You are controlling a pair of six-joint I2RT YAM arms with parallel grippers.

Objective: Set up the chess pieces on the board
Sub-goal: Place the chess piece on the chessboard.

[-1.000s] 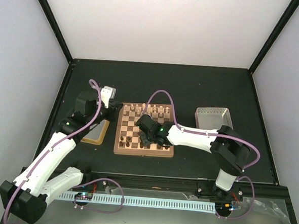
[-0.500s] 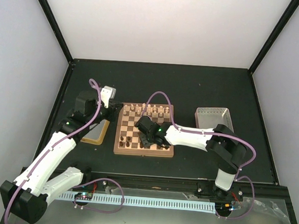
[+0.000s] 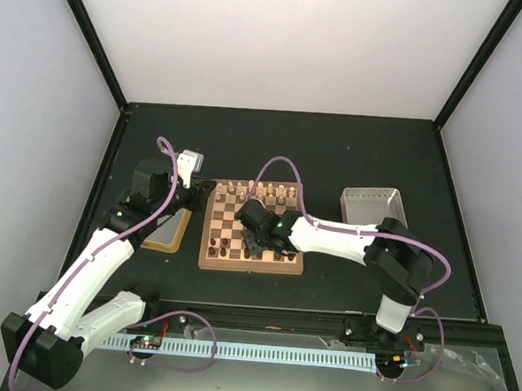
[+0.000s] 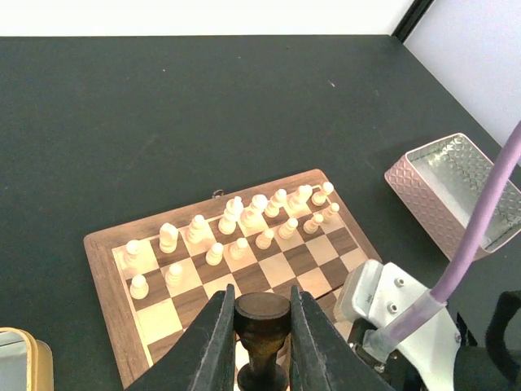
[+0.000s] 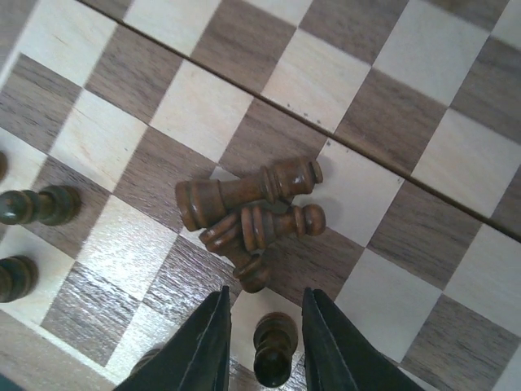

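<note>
Here, closest in on the right wrist view, the right gripper (image 5: 265, 305) is hanging low over the board (image 5: 383, 73) with its fingers parted. A dark pawn (image 5: 273, 357) is standing between them, and a strip of pale square is showing on either side of it, so nothing is being grasped. Just beyond the fingertips, three dark pieces (image 5: 244, 212) are lying toppled in a small heap, touching one another. By the left edge, two more dark pawns (image 5: 37, 205) are sitting near each other.

On the left wrist view, the left gripper (image 4: 260, 295) is clenching a dark piece (image 4: 262, 314), both fingers pressing against its sides and holding it upright over the near part of the board. A corner of a gold-rimmed tray (image 4: 32, 346) is peeking in at the lower left, just beside the board. Farther on, the pale pieces (image 4: 236, 213) are standing in two rows along one side of the board. Beyond them the black table (image 4: 203, 106) is stretching away, and a pink-walled box (image 4: 423, 204) is sitting on it to the right, apart from the board.
</note>
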